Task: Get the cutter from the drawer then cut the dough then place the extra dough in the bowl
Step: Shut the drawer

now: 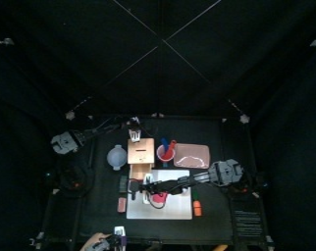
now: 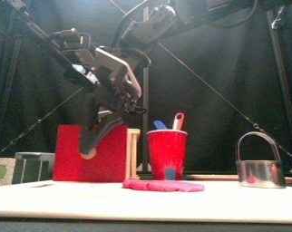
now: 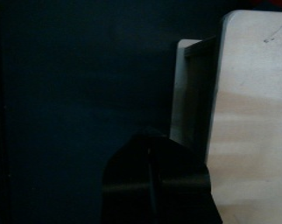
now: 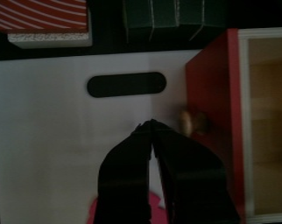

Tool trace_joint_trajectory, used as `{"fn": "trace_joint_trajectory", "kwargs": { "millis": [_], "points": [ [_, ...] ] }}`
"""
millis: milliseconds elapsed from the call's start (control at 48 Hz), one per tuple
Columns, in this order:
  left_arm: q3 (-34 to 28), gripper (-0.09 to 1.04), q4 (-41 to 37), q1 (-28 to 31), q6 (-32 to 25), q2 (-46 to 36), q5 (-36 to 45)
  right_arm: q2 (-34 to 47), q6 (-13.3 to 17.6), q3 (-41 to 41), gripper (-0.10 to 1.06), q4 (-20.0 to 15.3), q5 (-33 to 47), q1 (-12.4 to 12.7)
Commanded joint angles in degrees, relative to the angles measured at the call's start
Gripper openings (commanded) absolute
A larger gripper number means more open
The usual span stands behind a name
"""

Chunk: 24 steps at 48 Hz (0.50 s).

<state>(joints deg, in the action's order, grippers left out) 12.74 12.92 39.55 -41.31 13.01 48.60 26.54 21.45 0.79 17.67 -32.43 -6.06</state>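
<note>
The pale wooden box [image 2: 132, 154] with its red drawer front [image 2: 94, 156] stands at the back left. My left gripper [image 2: 102, 120] hangs shut just over the box top [image 3: 255, 114], holding nothing. The metal cutter [image 2: 260, 170] with its wire handle stands on the white board to the right, also visible as the cutter [image 1: 191, 155] from above. Flat pink dough [image 2: 163, 186] lies on the white board [image 1: 176, 178]. My right gripper [image 4: 150, 131] is shut and empty above the board [image 4: 61, 131], near the red drawer front [image 4: 214, 105]. The blue-grey bowl [image 1: 116, 155] sits left of the box.
A red cup [image 2: 167, 154] with a blue and a red toy knife stands between box and cutter. Dark green sushi blocks [image 4: 167, 13] and a striped red toy [image 4: 47, 13] lie beyond the board's end, at the table's front left.
</note>
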Motion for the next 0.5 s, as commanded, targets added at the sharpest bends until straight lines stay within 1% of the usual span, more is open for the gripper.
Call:
{"fn": "trace_joint_trajectory", "kwargs": {
  "millis": [21, 292, 500],
  "points": [
    [-1.8, 0.13, -0.3, -0.1, -0.1, -0.7, -0.3, -1.3, -0.1, 1.3, 0.13, 0.5, 0.1, 0.8],
    [-1.4, 0.13, -0.3, -0.1, -0.1, -0.7, -0.4, -1.0, 0.0, 1.3, 0.13, 2.2, -3.4, 1.8],
    [-1.2, 0.13, -0.4, -0.1, -0.1, -0.7, -0.5, -1.1, 0.0, 1.8, 0.13, 4.6, -5.2, 2.5]
  ]
}}
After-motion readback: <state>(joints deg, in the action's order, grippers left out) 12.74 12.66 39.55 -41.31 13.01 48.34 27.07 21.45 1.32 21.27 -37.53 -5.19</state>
